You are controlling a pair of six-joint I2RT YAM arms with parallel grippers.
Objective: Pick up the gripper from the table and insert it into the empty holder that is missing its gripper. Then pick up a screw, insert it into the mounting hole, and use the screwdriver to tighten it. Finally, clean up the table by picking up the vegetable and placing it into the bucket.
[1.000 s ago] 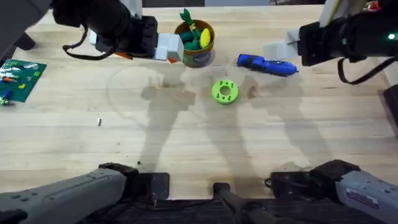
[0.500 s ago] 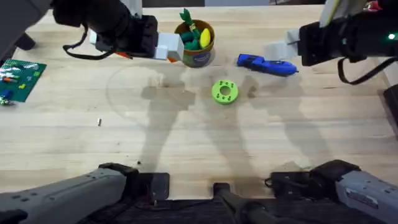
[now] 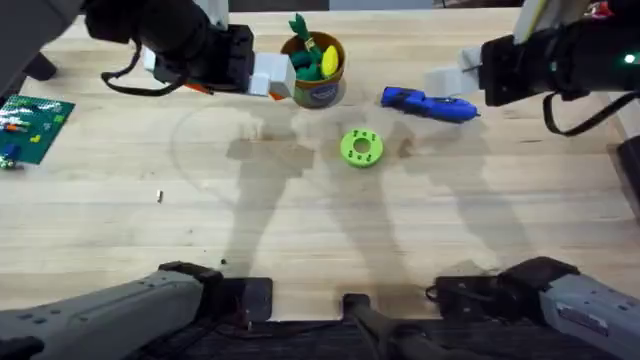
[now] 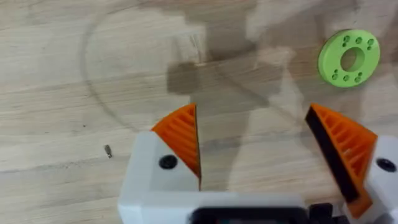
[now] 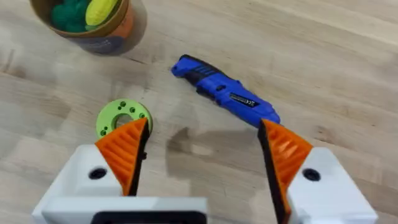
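Note:
The bucket (image 3: pixel 316 80) stands at the table's far middle, and the vegetable (image 3: pixel 299 27) rests in it with its green top poking over the rim. To its right lies the blue screwdriver (image 3: pixel 428 103), also in the right wrist view (image 5: pixel 227 96). A tiny screw (image 3: pixel 159 196) lies on the left of the table and shows in the left wrist view (image 4: pixel 107 150). My left gripper (image 3: pixel 272 78) hovers just left of the bucket, open and empty (image 4: pixel 255 149). My right gripper (image 3: pixel 447 78) hangs above the screwdriver's right end, open and empty (image 5: pixel 202 152). The loose gripper and its holder are out of view.
A flat green disc with holes (image 3: pixel 361 147) lies in front of the bucket. A green circuit board (image 3: pixel 32 126) sits at the left edge. Green and yellow toy pieces fill the bucket (image 5: pixel 84 22). Bare wood spans the middle and the near half.

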